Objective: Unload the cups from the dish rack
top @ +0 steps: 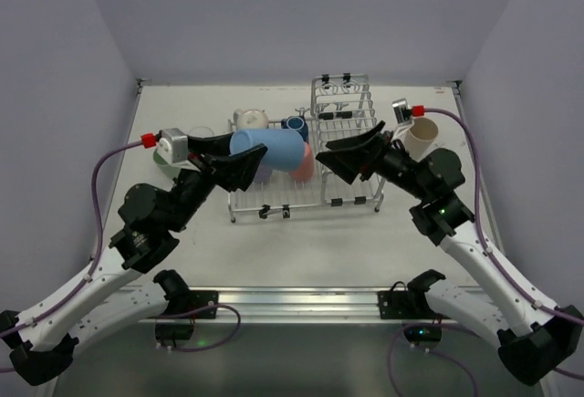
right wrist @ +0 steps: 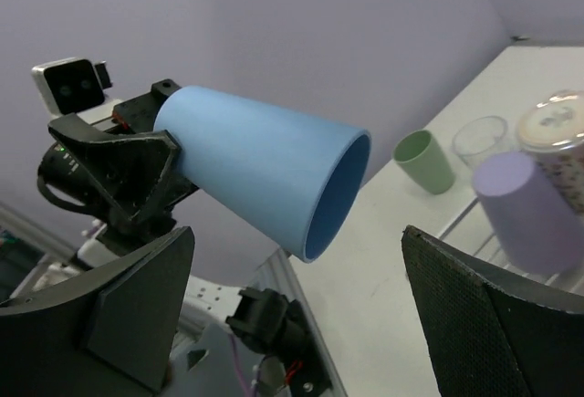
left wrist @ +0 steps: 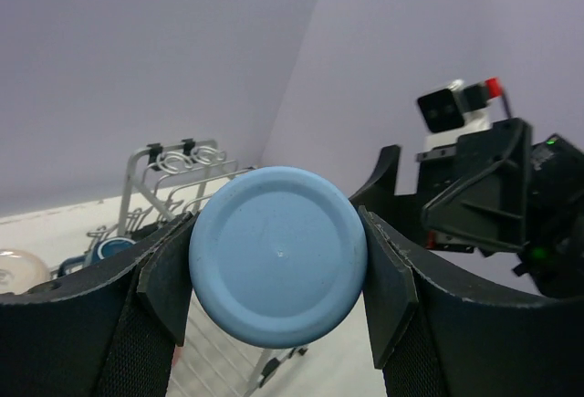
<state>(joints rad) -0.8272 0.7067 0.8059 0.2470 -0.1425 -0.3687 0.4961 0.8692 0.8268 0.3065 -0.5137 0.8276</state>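
Light blue cup (top: 272,149): on its side in the air over the low grid of the dish rack (top: 301,200), mouth facing right.
Left gripper (top: 242,161): clenched on the cup's closed base, a finger on each side.
Right gripper (top: 345,160): fingers spread wide with nothing between them, just right of the cup's mouth.
Rack: lavender cup (right wrist: 525,210) and pink cup (top: 307,160) on the grid; dark blue mug (top: 294,125) at its far edge.
Table (top: 301,251): tan cup (top: 422,134) at far right, pale green cup (right wrist: 424,160) left of the rack.

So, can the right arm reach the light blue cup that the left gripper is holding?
Probably yes: the right gripper is open, facing the light blue cup at its mouth, with nothing between. The left gripper holds it sideways.
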